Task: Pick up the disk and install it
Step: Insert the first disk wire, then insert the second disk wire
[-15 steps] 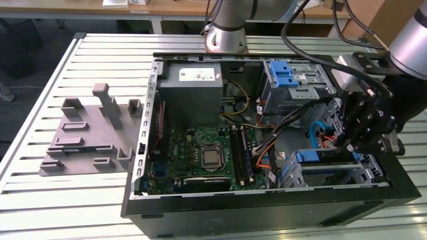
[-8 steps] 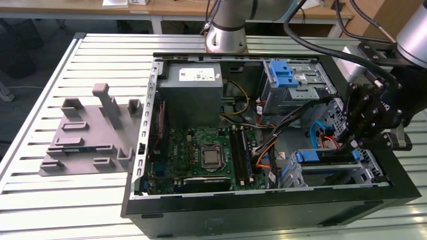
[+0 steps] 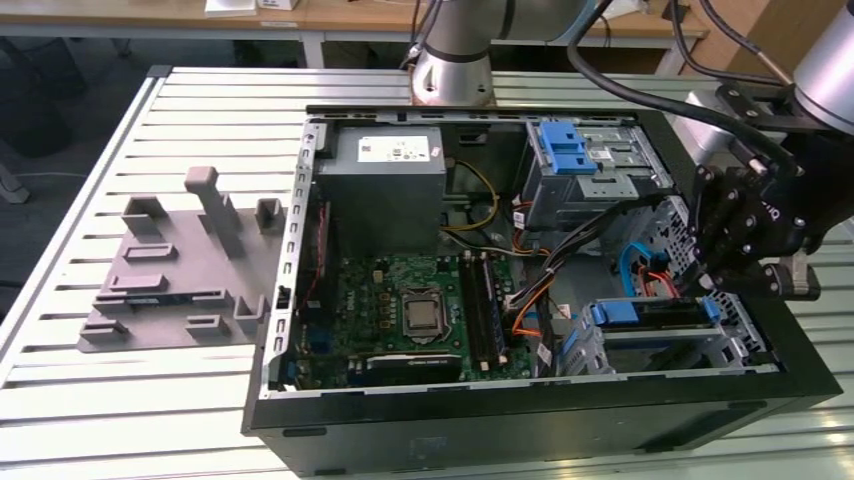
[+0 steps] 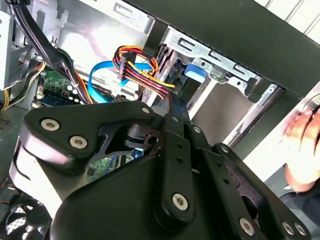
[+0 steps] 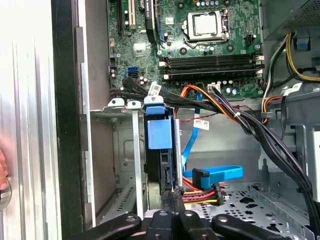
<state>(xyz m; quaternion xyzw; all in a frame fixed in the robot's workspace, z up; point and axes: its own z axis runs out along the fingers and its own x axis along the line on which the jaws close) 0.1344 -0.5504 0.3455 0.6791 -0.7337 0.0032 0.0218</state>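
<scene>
**A:** The fingers (image 4: 176,130), what are they doing?

**B:** They are drawn together, tips meeting with no gap that I can see in the second wrist view. They end right at the flat silver-metal disk with blue plastic rails (image 5: 160,134). I cannot tell whether they pinch its edge or merely press against it.

**A:** And where is the disk?

**B:** It stands on edge inside the grey metal drive cage (image 5: 120,103), in the corner of the open black computer case (image 3: 534,420) on the exterior view's right. It looks seated between the cage walls, which suggests the installing step is far along.

**A:** Which way does it lie from the fingers?

**B:** Straight ahead of them. In the first wrist view its long axis runs away from the fingertips toward the green motherboard (image 3: 400,310), with its blue tab at the far end. The fingers sit at the near end, on the same line.

**A:** What is close by?

**B:** A flat blue data cable (image 5: 220,173) and a bundle of red, yellow and black power wires (image 5: 200,192) lie just beside the near end of the disk. A person's hand (image 4: 305,145) rests outside the case wall. Right beside the case, a grey moulded fixture (image 3: 174,270) sits on the slatted metal tabletop (image 3: 80,400).
</scene>
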